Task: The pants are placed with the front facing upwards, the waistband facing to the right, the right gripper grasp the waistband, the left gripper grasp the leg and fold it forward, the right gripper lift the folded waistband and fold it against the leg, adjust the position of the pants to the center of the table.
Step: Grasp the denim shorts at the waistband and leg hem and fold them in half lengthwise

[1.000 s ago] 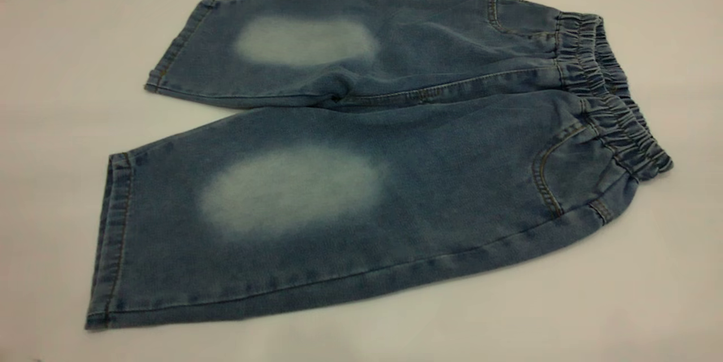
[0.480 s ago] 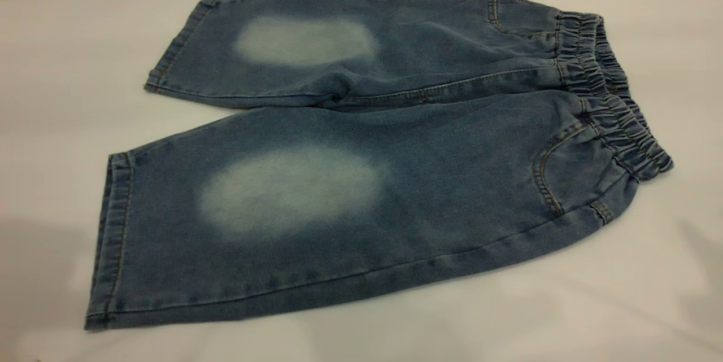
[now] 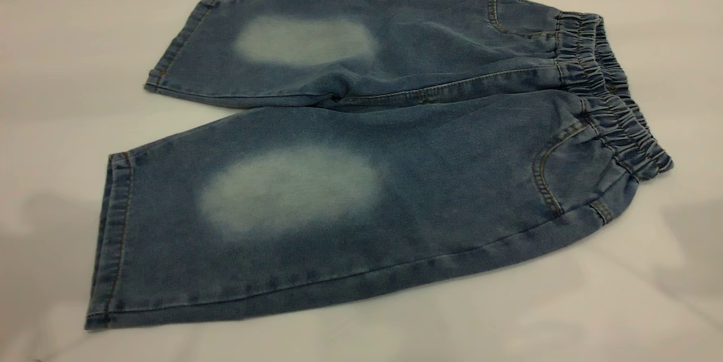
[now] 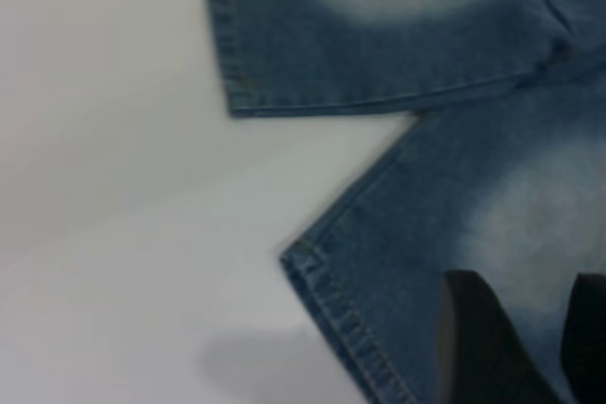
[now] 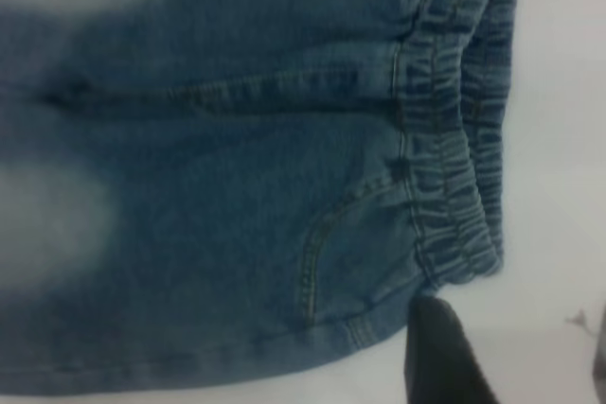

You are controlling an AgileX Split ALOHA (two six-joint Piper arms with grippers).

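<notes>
Across the middle of the table (image 3: 649, 305) the pants (image 3: 361, 181) lie flat, front up, elastic waistband at the right, legs spread leftward. Above the near leg's hem hovers the left gripper (image 4: 530, 347), fingers parted, empty. Beside the waistband's near corner hangs the right gripper (image 5: 516, 352), fingers partly open, holding nothing.

The exterior view shows neither arm. The black plastic left gripper (image 4: 516, 342) shows only 2 finger tips, cut by the frame's edge. The black plastic right gripper (image 5: 516, 352) shows 1 dark finger and a sliver at the edge. The blue denim pants (image 3: 361, 153) run past both wrist frames.
</notes>
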